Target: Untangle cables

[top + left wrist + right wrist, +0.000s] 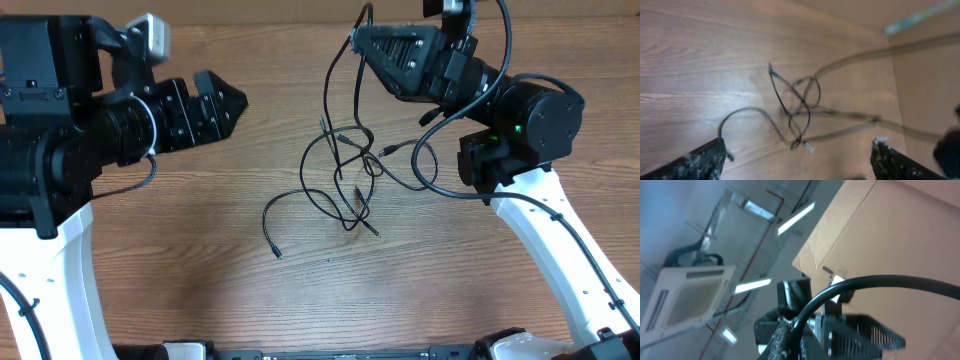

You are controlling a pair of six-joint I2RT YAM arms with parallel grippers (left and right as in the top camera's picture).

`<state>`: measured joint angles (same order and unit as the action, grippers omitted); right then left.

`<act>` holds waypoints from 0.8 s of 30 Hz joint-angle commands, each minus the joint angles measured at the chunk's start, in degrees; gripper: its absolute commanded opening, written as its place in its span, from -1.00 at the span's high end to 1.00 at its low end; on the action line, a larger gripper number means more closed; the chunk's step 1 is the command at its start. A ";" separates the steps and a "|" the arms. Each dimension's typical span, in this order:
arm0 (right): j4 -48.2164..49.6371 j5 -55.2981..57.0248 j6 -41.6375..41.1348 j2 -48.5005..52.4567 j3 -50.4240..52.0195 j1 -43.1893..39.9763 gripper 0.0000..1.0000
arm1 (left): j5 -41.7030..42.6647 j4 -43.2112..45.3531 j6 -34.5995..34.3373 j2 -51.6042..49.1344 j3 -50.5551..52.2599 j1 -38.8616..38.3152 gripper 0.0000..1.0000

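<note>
The left gripper (236, 100) is hovering above the wooden table (190, 260) with its jaws standing wide apart and gripping nothing; in the left wrist view its two fingertips (702, 161) are sitting at opposite bottom corners with bare wood between them. The cables (345, 170) are lying ahead of those open jaws as a loose knot of thin black loops crossing one another on the tabletop. One free strand is curving out of the knot back toward the left jaws and ending in a small plug (277, 255) just in front of the left-hand fingertip, and a silver-tipped end (808, 147) is resting between the two fingertips, a little ahead of them. The right gripper (358, 42) is holding its jaws closed on a cable strand at the very tip, raised off the table, so thin lines are hanging down from the pinch into the tangle lying below and in front of it. In the right wrist view the camera is pointing upward, and a black cord is arching out from between the pressed fingers (779, 339) toward the right edge, with a cardboard box (890, 240) behind it.
</note>
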<state>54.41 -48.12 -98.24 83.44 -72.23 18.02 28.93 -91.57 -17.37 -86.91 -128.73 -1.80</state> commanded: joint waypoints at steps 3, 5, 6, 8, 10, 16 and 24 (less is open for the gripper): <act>0.66 8.09 -4.24 -0.55 -0.63 -0.20 0.92 | 3.96 -2.69 13.68 -0.09 1.68 -1.31 -1.00; 0.66 8.22 -5.31 -0.55 -0.63 -0.20 0.92 | 4.17 -2.69 14.69 -0.09 3.61 -2.47 -1.00; 0.63 8.11 -5.31 -0.55 -0.63 -0.17 0.92 | 4.13 -2.34 15.06 -0.13 4.92 -3.41 -0.99; 0.61 7.45 -5.31 -0.55 -0.63 0.02 0.92 | 4.15 -0.24 15.91 -0.33 8.28 -5.95 -1.00; 0.61 6.64 -5.29 -0.55 -0.63 0.02 0.92 | 4.15 2.27 16.13 -0.68 11.37 -8.52 -1.00; 0.61 3.21 -5.31 -0.55 -0.63 0.02 0.92 | 3.98 9.57 19.26 -2.71 17.14 -15.17 -1.00; 0.61 0.90 -5.29 -0.55 -0.63 0.00 0.92 | 4.13 12.26 20.00 -9.44 17.14 -18.93 -0.33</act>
<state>54.46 -46.39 -103.33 83.44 -72.23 18.04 32.40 -79.57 1.10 -93.78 -111.72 -19.66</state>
